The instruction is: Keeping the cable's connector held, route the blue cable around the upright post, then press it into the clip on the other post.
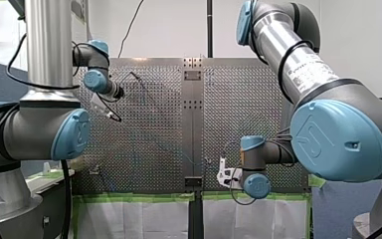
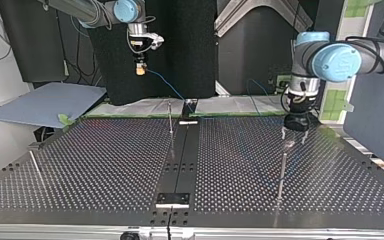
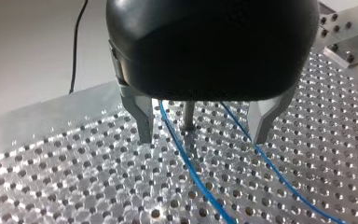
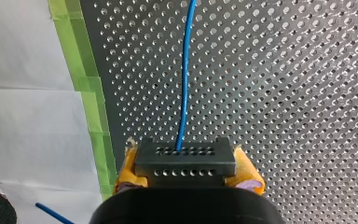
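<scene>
Closest in the right wrist view is the black connector [image 4: 185,162], a small rigid block clamped squarely between the yellow pads [image 4: 127,170] of my right pincer [image 4: 186,172]. The blue cable [image 4: 185,84] leaves its face and runs off ahead over the perforated worktop [image 4: 307,93]. In the top view that pincer hangs high above the worktop's far edge, and the cable slopes down from it towards the plate. My left pincer [image 3: 203,128] stands spread wide, its metal fingers [image 3: 144,122] gripping nothing. They straddle the upright post [image 3: 188,114], with one strand of cable just beside the post and a second strand nearer the other finger. The black housing hides where the two strands join, so I cannot tell whether the loop sits snug round the post. The cable looks thin, light and limp, with some springiness. I judge it will slide on the smooth metal post and slacken as soon as tension drops, and a hard pull could strain it at the connector. The block is the firm place to hold. For pressing, the best spot to pinch the cable itself is probably a short straight run close to the clip. A second post [image 2: 170,120] stands near the worktop's middle in the top view, but any clip on it is too small to make out.
</scene>
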Controlling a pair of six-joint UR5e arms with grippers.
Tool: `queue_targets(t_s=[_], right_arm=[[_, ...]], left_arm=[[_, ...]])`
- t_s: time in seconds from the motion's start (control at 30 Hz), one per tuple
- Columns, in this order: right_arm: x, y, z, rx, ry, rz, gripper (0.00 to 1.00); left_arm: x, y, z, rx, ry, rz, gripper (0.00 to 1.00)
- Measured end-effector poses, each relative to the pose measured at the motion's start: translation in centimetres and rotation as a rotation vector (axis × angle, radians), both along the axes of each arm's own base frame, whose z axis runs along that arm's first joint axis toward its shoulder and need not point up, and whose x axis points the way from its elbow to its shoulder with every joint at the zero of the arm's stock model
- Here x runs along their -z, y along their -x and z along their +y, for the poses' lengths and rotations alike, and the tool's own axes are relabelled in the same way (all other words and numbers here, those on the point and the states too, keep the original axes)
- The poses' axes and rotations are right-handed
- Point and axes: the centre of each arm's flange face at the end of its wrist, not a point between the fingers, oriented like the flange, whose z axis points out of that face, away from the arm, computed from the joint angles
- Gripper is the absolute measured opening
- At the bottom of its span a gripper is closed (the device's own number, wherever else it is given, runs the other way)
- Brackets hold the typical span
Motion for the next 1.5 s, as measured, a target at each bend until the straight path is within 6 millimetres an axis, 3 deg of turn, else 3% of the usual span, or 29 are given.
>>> queue_targets(t_s=[0.6, 0.9, 1.5], right_arm=[[-0.1, -0.3, -0.3, -0.010, -0.001, -0.006, 0.00], [-0.1, -0.3, -0.3, -0.014, -0.002, -0.007, 0.00], [-0.3, -0.7, -0.8, -0.023, 0.003, -0.014, 0.00]], left_arm=[[-5.6, 5.2, -0.9, 0.007, -0.183, -0.012, 0.99], [-7.3, 5.7, -1.3, 0.047, -0.277, -0.023, 0.99], [-14.4, 5.8, -2.1, 0.012, -0.457, -0.032, 0.99]])
